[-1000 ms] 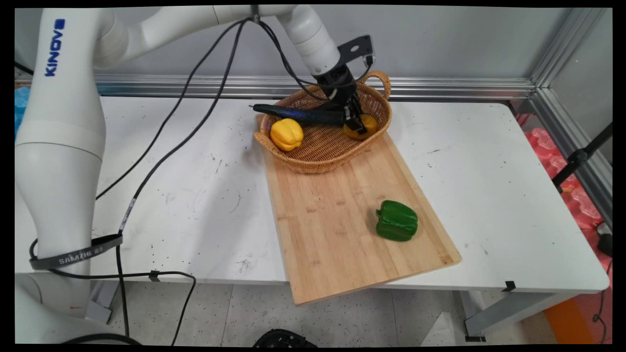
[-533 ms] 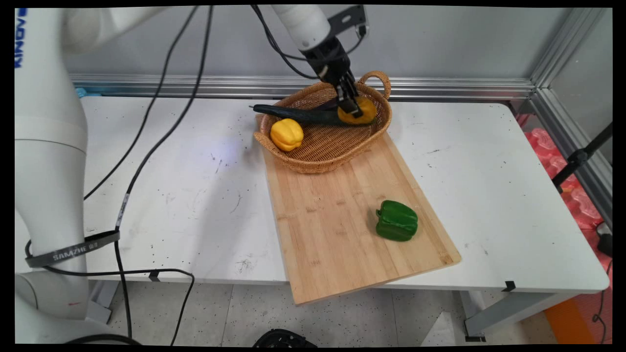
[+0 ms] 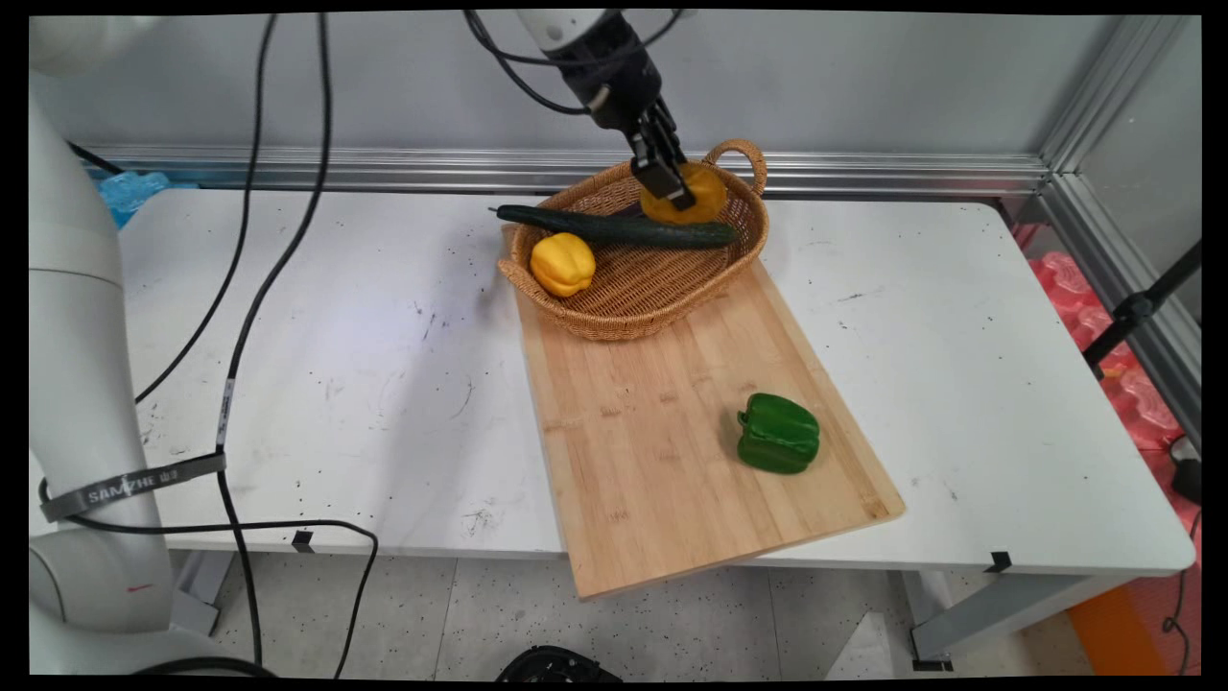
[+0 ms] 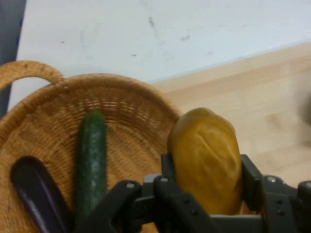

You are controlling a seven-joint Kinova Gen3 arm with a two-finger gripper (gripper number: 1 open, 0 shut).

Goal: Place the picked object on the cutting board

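Two black fingers point(image 4: 250, 179) of the gripper point(image 3: 669, 188) are clamped on an orange-yellow pepper point(image 4: 208, 158), which is held between them above the wicker basket point(image 3: 614, 312). A cucumber point(image 3: 619, 228), a yellow pepper point(image 3: 562, 264) and a dark eggplant point(image 4: 39, 194) are seen in the basket.

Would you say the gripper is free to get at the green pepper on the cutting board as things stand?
Probably not yet: the gripper is shut on an orange pepper above the basket. The green pepper itself lies uncovered on the board.
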